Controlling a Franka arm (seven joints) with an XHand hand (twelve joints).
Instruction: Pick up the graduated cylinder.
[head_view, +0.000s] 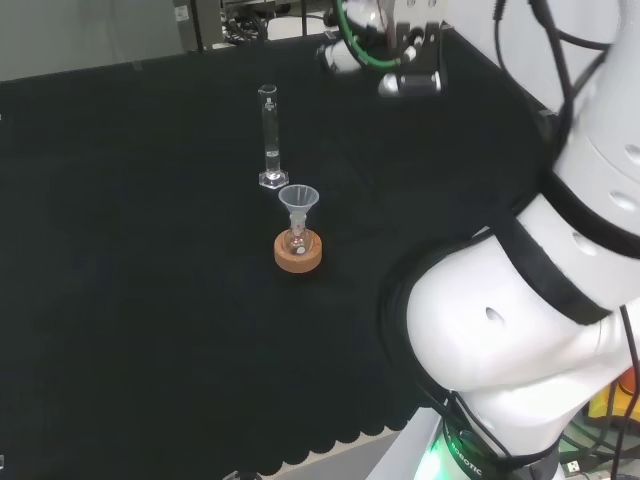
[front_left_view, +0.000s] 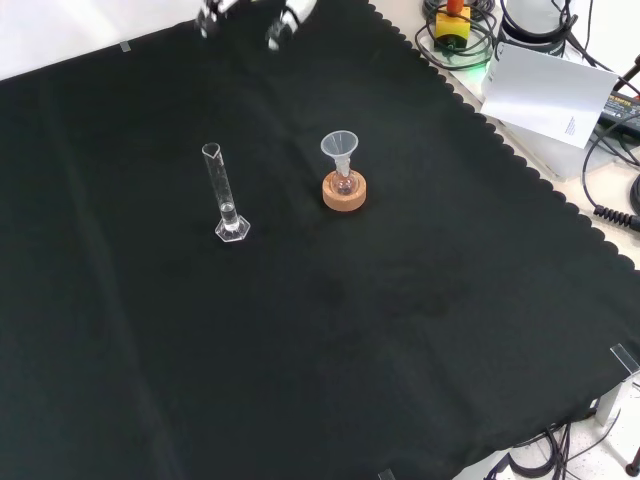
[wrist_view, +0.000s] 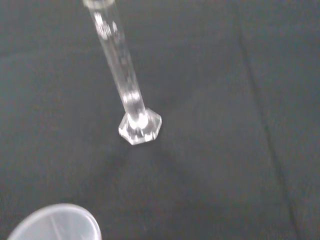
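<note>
The graduated cylinder (head_view: 269, 137) stands upright on its hexagonal foot on the black cloth (head_view: 120, 300), its long axis vertical, so a grasp would have to come at the tube from the side and close across it. In the front view the hand (front_left_view: 280, 25) is at the top edge, well apart from the cylinder (front_left_view: 225, 195), which lies below it and a little to the left; fingertips alone show there, pointing down and apart with nothing between them (relaxed rather than curled, as far as I can judge). Just beside the cylinder in the head view, nearer the camera, a clear funnel (head_view: 298, 205) sits in a small flask on a cork ring (head_view: 298, 252). From the wrist camera the cylinder's foot (wrist_view: 140, 128) sits near mid-picture, so the palm looks roughly aimed at it. The approach is not yet made.
</note>
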